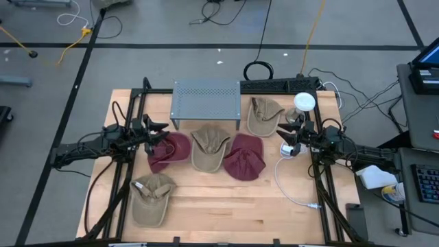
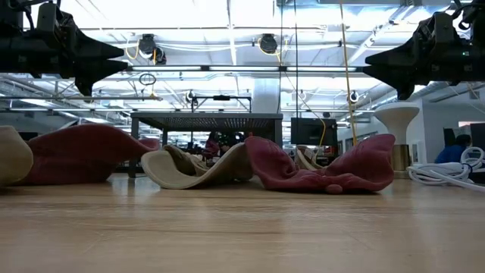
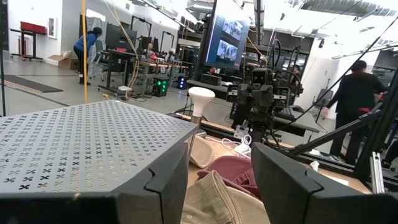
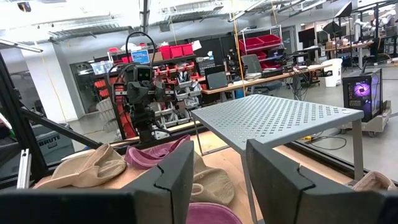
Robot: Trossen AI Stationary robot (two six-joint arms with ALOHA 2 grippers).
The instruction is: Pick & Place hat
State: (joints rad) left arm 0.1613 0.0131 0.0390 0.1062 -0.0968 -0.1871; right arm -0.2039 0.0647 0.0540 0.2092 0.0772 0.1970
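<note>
The wooden surface (image 2: 242, 227) fills the front of the low view, and the hats lie in a row farther back on it. From above there are five hats. A tan hat (image 1: 152, 197) lies alone near the front left. In the middle row sit a dark red hat (image 1: 169, 149), a tan hat in the middle (image 1: 210, 147) and a second red hat (image 1: 244, 156), side by side and touching. One more tan hat (image 1: 263, 114) lies just beside the grey metal rack (image 1: 206, 101) at the back.

The left end effector (image 1: 155, 132) hangs in the air over the edge of the dark red hat. Its fingers (image 3: 163, 180) are spread apart and hold nothing.

The right end effector (image 1: 291, 136) hangs on the right side near a white lamp (image 1: 304, 102) and a white cable (image 1: 288, 184). Its fingers (image 4: 171, 177) are also apart with nothing between them.
</note>
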